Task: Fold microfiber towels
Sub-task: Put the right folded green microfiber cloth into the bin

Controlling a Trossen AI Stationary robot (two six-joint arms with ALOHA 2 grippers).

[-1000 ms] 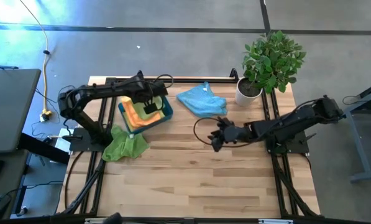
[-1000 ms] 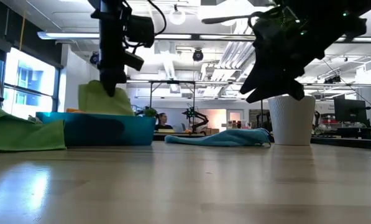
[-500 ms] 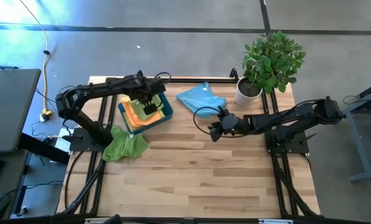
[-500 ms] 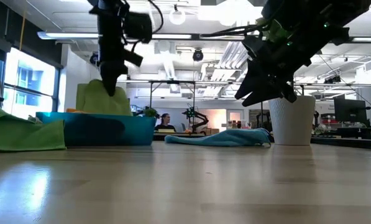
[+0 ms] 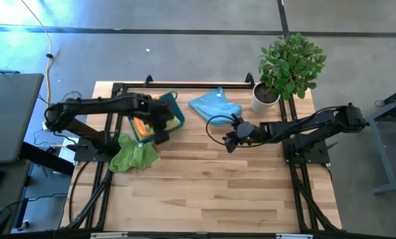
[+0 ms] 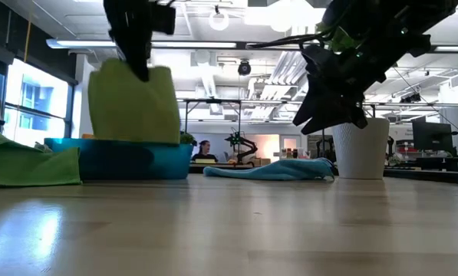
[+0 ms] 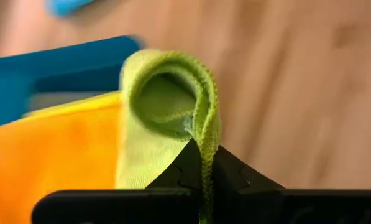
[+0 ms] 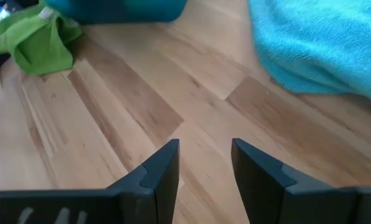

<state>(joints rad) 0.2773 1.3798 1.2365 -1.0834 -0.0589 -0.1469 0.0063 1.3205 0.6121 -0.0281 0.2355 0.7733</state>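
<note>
Since a second ago the left gripper (image 6: 140, 73) has risen at the upper left of the low view, lifting a lime green towel (image 6: 133, 103) partly out of the teal tray (image 6: 110, 159); its fingers are clamped on one folded edge. Held by so little, the cloth could slip free, or drag the orange towel (image 7: 45, 158) beneath it. At centre right in the high view, the right gripper (image 8: 204, 162) hovers with fingers apart near the light blue towel (image 5: 214, 106). Bare wooden table (image 5: 217, 186), potted plant (image 5: 287, 63), open workshop behind.

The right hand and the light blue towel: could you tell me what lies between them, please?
Only bare wood of the table lies between the open right hand and the light blue towel, as the right wrist view shows.
</note>
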